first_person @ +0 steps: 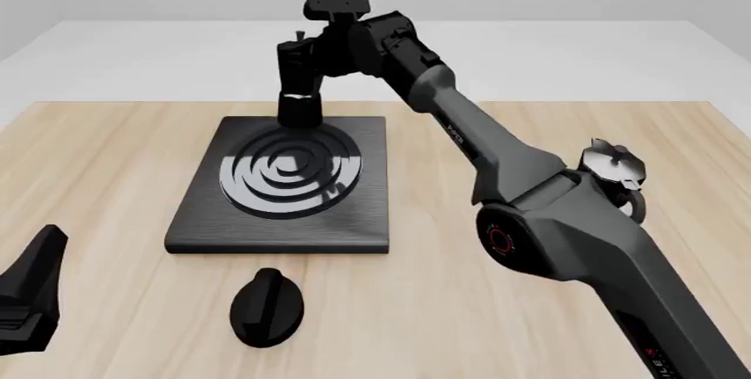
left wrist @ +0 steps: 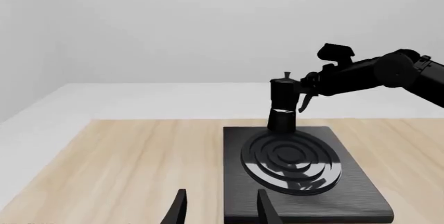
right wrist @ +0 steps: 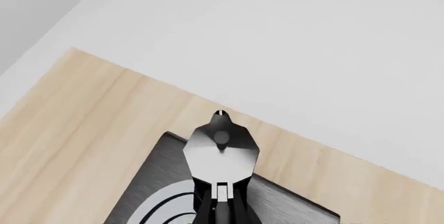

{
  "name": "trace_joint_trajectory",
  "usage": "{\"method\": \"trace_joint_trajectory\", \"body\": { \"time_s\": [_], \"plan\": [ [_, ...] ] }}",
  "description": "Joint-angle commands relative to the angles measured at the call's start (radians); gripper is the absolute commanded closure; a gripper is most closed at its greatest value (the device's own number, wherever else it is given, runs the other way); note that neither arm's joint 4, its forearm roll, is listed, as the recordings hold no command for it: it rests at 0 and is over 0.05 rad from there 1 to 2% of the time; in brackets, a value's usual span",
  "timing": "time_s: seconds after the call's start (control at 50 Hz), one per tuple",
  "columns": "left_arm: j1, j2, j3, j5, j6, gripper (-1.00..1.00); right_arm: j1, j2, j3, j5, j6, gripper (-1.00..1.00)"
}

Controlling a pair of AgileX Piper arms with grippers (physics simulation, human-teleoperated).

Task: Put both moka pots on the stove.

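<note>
The right gripper (first_person: 308, 61) is holding one moka pot (first_person: 299, 80) by its handle side, fingers clamped on it, over the far edge of the stove (first_person: 352, 212), at about twelve o'clock on the ring burner (first_person: 288, 175). From the left wrist view the pot's (left wrist: 283, 104) base is sitting right at the burner's far rim, and I am judging it to be touching down or just about to; I cannot tell for sure whether its weight is already on the slab. It is standing upright, lid and knob on top.

The second moka pot (first_person: 613, 172) is waiting on the table (first_person: 105, 159) well apart from the stove, out at three o'clock, partly hidden behind the right arm's elbow, so only its silvery lid and a bit of handle are showing. Nothing is touching it.

The left gripper (left wrist: 218, 211) is hanging low at the near left, around eight o'clock from the stove, its fingers spread moderately with nothing between them. A black oval knob (first_person: 267, 307) is lying on the table at six o'clock, just in front of the stove.

So I am reckoning the job as roughly halfway: the first pot is being placed but is not yet released, and the second pot is not yet picked up. What is left is letting go of this one and then fetching the other across.
</note>
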Motion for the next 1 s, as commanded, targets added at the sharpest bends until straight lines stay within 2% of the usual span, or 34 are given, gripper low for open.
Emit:
{"method": "trace_joint_trajectory", "body": {
  "time_s": [0.02, 0.06, 0.1, 0.14, 0.2, 0.54, 0.72, 1.0],
  "plan": [
    [0.001, 0.005, -0.003, 0.002, -0.008, -1.00, 0.006, -0.009, 0.005, 0.013, -0.006, 1.00],
    [0.001, 0.004, -0.003, 0.003, -0.008, -1.00, 0.007, -0.033, 0.051, -0.010, -0.009, 1.00],
    [0.001, 0.005, -0.003, 0.002, -0.008, -1.00, 0.009, -0.106, 0.204, -0.089, -0.008, 1.00],
    [0.001, 0.005, -0.003, 0.002, -0.008, -1.00, 0.013, -0.148, 0.290, -0.135, -0.011, 1.00],
    [0.001, 0.004, -0.003, 0.003, -0.008, -1.00, 0.017, -0.188, 0.369, -0.172, -0.011, 1.00],
    [0.001, 0.006, 0.007, -0.009, -0.007, -1.00, 0.037, -0.336, 0.674, -0.335, 0.010, 1.00],
    [0.000, 0.008, 0.011, -0.015, -0.007, -1.00, 0.052, -0.388, 0.778, -0.389, 0.009, 1.00],
    [0.001, 0.009, 0.012, -0.018, -0.007, -1.00, 0.057, -0.418, 0.827, -0.414, 0.004, 1.00]
  ]
}}
